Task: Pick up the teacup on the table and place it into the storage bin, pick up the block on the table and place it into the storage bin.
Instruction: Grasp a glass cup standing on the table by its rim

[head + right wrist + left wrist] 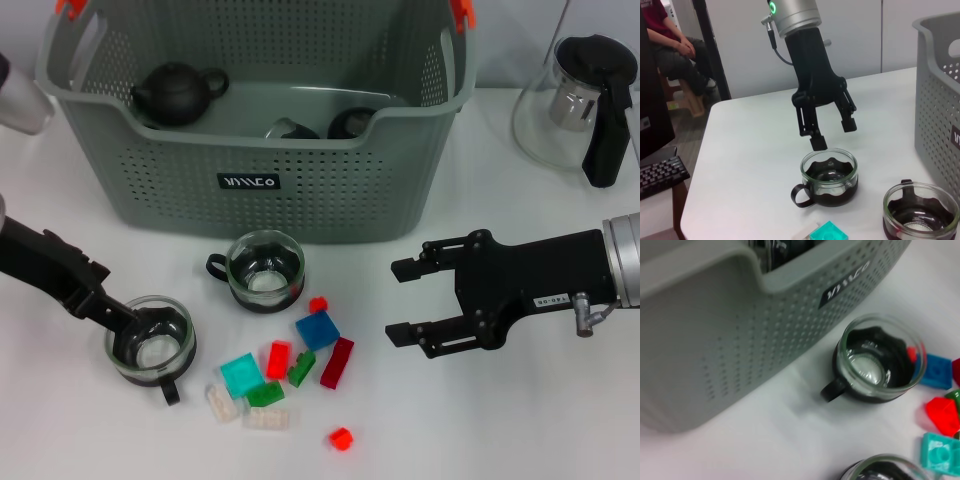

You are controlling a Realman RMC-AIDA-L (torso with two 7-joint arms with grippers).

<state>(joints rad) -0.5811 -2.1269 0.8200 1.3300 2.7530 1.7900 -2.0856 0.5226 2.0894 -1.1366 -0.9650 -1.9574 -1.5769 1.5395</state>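
Glass teacup (150,350) nearest, well before the storage bin (260,190); left gripper (128,318), jaws parted, just above its rim. Bin's black label (250,182) illegible. Right gripper (410,300) open, empty. White table (500,420).

Storage bin (300,190) front has a small black label (249,182) w/ white stylised lettering, not legible. Right gripper (408,300) arm carries a small white sticker (551,300), perhaps digits, too tiny to read.
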